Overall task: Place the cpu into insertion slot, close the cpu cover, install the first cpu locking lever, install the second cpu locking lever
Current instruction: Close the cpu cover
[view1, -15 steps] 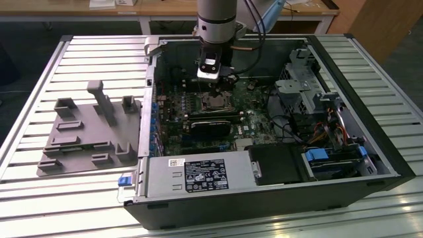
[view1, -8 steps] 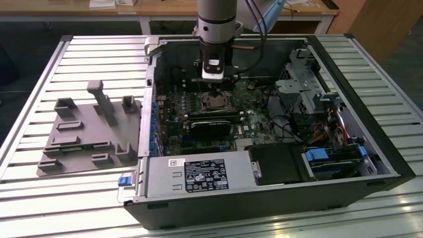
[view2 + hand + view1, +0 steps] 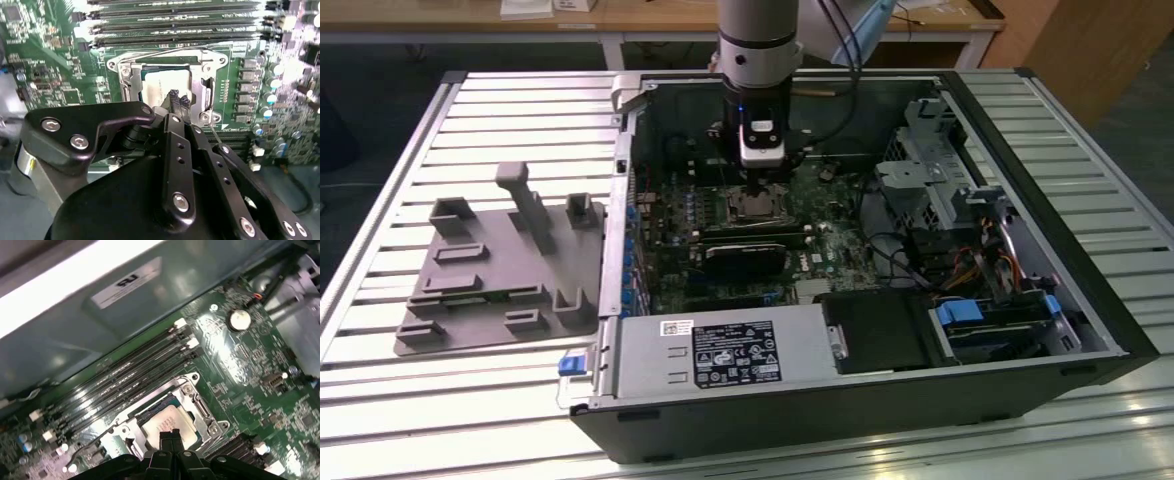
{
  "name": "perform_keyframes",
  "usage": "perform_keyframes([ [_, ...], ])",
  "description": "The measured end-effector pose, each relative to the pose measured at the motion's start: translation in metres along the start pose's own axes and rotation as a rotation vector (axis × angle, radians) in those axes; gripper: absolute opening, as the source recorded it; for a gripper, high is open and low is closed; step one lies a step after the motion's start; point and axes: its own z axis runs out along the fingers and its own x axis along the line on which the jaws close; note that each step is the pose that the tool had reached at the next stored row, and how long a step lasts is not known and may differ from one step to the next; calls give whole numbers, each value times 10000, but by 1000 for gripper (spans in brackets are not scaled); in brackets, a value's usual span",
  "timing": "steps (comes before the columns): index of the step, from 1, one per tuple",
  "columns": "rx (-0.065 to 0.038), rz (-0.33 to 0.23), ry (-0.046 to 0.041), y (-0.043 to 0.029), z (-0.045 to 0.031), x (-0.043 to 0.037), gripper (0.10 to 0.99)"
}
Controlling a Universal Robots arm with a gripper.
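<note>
Mid-frame in the exterior view, inside the computer case (image 3: 854, 415), we see the gripper (image 3: 168, 433), fingers pinched together on nothing, poised over the cpu (image 3: 159, 421) lying flat in the insertion slot (image 3: 202, 412) (probably pressing it home).

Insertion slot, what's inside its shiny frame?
The cpu lies inside the insertion slot, pale face up. In the first wrist view the gripper covers one edge of it; whatever is under the chip is hidden.
</note>
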Motion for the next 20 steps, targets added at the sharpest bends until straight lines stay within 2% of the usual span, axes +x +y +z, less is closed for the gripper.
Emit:
perform_keyframes([
  [6,-1,-1077,-11,0,7,1,106],
  [20,-122,-3394,35,-2,41,4,106],
])
